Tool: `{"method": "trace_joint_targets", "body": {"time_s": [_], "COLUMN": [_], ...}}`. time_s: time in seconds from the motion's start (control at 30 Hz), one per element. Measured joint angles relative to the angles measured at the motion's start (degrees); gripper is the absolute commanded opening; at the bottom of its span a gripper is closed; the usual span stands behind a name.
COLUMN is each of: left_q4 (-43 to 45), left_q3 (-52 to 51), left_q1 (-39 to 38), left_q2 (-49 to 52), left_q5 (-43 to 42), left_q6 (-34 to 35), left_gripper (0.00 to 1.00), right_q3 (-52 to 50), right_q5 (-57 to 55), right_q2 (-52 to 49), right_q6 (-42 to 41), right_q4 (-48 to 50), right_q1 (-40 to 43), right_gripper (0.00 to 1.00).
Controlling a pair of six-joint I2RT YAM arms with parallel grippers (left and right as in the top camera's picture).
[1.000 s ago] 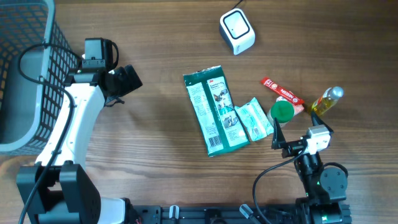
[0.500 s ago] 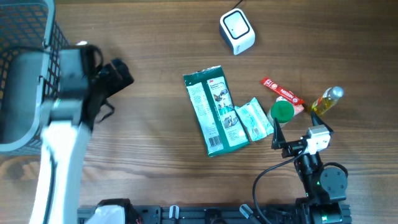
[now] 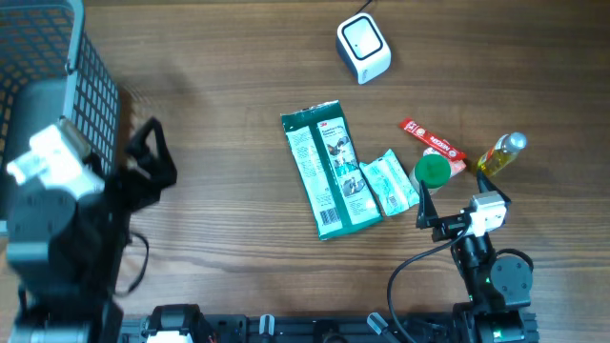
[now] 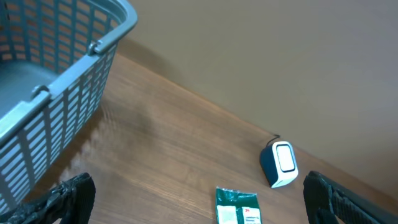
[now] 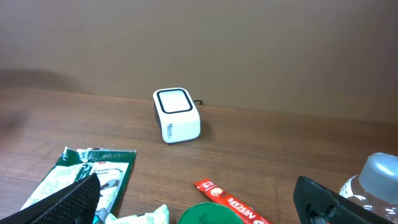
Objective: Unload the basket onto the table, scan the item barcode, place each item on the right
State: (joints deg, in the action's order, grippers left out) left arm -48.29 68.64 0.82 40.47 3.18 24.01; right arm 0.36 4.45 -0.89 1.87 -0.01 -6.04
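Left end effector [image 3: 151,162] and right end effector [image 3: 429,215]: wide open, nothing held. Green packet [image 3: 329,170] is best gripped edgewise, barcode kept uncovered for the scanner [image 3: 363,48].

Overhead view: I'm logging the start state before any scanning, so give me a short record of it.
scanner: white, top centre, untouched
items: large green packet, small green pack, green lid, red stick, yellow bottle
basket: far left
left tool: open, empty, beside basket
right tool: open, empty, near green lid
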Motion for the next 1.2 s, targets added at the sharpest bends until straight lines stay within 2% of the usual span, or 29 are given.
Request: {"method": "trace_joint_targets", "body": {"time_s": [0.17, 0.37, 0.5, 0.73, 0.93, 1.0, 1.07, 1.2], "left_q4": [-5.31, -3.48, 10.75, 34.01, 50.86, 61.77, 69.02, 73.44], "left_q3": [-6.88, -20.55, -26.03, -34.40, -42.51, -47.12, -50.86, -58.21], "left_q1": [0.00, 0.00, -1.84, -5.25, -5.29, -5.29, -5.27, -5.27], "left_q2": [-10.75, -22.91, -30.56, -37.62, -39.60, -39.65, -39.74, -39.74], "left_q5": [0.00, 0.00, 0.00, -0.02, -0.04, -0.07, -0.07, -0.09], "left_q6": [-0.20, -0.39, -0.63, -0.79, -0.81, -0.81, -0.81, -0.81], "left_gripper": [1.00, 1.00, 1.00, 1.00, 1.00, 1.00, 1.00, 1.00], "right_q3": [0.00, 0.00, 0.00, 0.00, 0.00, 0.00, 0.00, 0.00], "right_q5": [-0.02, 0.00, -0.02, -0.02, -0.02, -0.02, -0.02, 0.00], "right_q2": [0.00, 0.00, 0.00, 0.00, 0.00, 0.00, 0.00, 0.00], "right_q6": [0.00, 0.00, 0.00, 0.00, 0.00, 0.00, 0.00, 0.00], "right_q4": [-0.02, -0.04, -0.02, -0.04, -0.02, -0.02, -0.02, -0.02], "right_q1": [0.00, 0.00, 0.00, 0.00, 0.00, 0.00, 0.00, 0.00], "right_gripper": [1.00, 1.00, 1.00, 1.00, 1.00, 1.00, 1.00, 1.00]}}
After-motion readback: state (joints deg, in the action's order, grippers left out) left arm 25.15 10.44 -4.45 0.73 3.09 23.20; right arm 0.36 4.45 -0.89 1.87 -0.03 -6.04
